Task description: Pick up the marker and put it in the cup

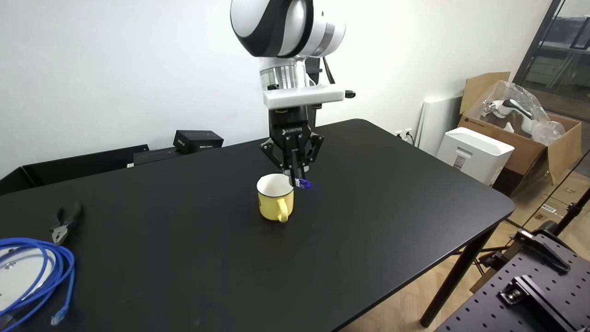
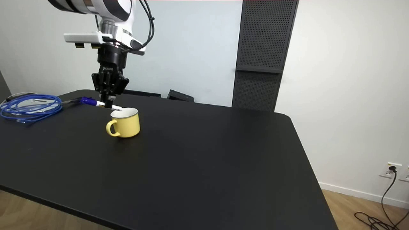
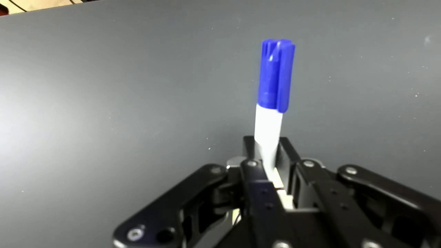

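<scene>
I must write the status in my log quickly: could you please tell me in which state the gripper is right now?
Robotiq gripper: closed, holding the blue-capped white marker.

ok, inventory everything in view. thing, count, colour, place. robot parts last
table: 1, black, in all views
mug: 1, yellow, on table
marker: 1, white, blue cap, in gripper
cable: 1, blue, coiled, on table
pliers: 1, dark handles, beside cable
white piece: 1, white, under cable
black boxes: at least 2, black, by wall
mesh panel: 1, dark, two sections, at wall
white case: 1, white, past table's edge
cardboard box: 1, brown, beside white case
perforated board: 1, dark, near table
arm: 1, white and black, above table
gripper: 1, black, closed on marker
</scene>
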Robot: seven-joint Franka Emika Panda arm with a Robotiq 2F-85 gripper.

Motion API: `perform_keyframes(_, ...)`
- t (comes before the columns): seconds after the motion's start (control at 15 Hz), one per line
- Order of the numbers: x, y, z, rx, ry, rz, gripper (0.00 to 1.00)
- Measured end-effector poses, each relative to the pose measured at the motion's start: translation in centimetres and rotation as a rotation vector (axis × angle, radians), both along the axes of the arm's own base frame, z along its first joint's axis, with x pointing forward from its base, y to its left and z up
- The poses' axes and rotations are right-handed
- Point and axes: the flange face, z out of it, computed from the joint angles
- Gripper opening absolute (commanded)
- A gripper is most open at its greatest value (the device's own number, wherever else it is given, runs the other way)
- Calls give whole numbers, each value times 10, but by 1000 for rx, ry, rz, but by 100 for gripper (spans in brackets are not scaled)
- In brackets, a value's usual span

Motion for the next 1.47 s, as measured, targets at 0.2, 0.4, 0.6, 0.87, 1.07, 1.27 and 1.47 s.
perform_keyframes(0.2,17,10,5,11,5,28,4)
perform_keyframes(0.4,35,14,7,22,7,43,4)
perform_keyframes(0.6,48,14,0,25,24,42,4)
perform_keyframes(0.87,61,12,-15,23,49,35,4)
perform_keyframes(1.07,68,10,-24,22,63,30,4)
perform_keyframes(1.27,75,8,-33,21,75,24,19)
perform_keyframes(1.47,80,6,-41,19,85,19,47)
